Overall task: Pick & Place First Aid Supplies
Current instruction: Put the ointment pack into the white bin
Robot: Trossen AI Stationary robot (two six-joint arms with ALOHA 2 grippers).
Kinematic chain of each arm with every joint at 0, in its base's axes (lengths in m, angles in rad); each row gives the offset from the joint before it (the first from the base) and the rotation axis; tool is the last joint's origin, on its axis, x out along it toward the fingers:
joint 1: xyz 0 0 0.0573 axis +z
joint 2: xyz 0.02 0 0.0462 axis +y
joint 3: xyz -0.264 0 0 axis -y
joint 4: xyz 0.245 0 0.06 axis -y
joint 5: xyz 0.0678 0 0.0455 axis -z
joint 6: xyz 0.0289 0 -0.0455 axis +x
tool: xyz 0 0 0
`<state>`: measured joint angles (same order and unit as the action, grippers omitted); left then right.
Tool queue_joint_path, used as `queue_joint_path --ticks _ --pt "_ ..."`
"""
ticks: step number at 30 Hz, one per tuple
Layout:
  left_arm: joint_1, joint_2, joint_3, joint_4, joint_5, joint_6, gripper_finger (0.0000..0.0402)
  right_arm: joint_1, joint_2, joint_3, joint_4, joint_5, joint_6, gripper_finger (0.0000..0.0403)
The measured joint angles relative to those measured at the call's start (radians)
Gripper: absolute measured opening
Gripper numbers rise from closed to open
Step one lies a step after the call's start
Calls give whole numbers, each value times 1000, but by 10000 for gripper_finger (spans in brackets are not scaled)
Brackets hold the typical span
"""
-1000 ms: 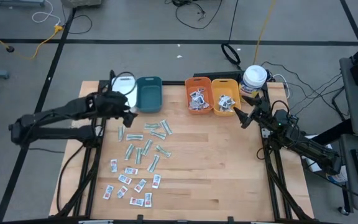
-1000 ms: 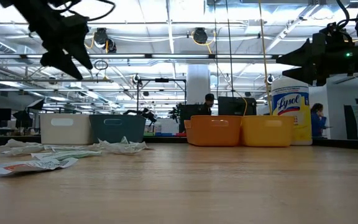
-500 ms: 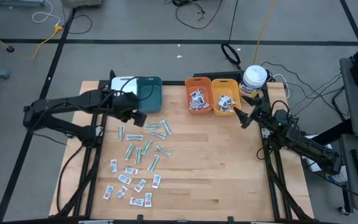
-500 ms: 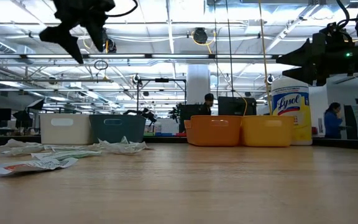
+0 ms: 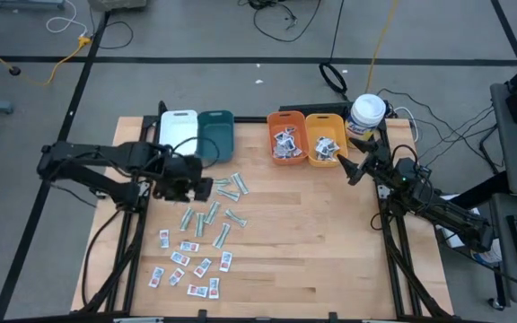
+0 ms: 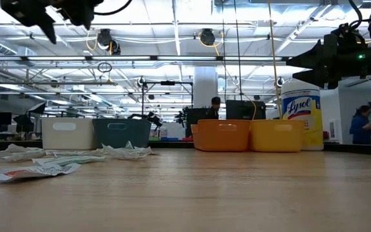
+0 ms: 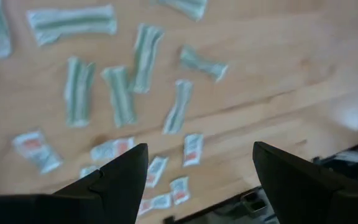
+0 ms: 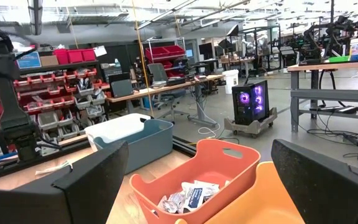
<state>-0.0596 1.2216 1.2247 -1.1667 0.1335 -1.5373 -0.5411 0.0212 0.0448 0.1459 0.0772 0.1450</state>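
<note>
Pale-green strips and small white packets with red print lie flat on the wooden table's left half. They also show in the left wrist view as strips and red-print packets. White packets with dark print lie in the orange bin and the yellow bin. My left gripper hangs open above the strips and touches nothing. My right gripper waits open and empty, raised beside the yellow bin.
A white bin and a teal bin stand at the far left. The orange and yellow bins stand at the far middle, with a white canister with a yellow label to their right. Bare wood fills the right half.
My left gripper has moved from beside the white and teal bins toward the table's near edge and a little right. It now hangs over the pale-green strips and is still open. The packets have not moved.
</note>
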Motion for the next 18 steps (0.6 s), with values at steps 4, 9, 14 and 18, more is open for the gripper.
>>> queue_joint_path --ticks 4,9,14,18 --pt "-67 54 0 22 31 -43 296 0 0 0 0 0 0 392" --pt "-150 118 1 91 50 -112 296 0 0 0 -1 0 0 392" --pt "-230 196 0 186 42 -186 296 0 0 0 0 0 0 392" --pt "-282 268 3 284 18 -231 296 0 0 0 0 0 0 392"
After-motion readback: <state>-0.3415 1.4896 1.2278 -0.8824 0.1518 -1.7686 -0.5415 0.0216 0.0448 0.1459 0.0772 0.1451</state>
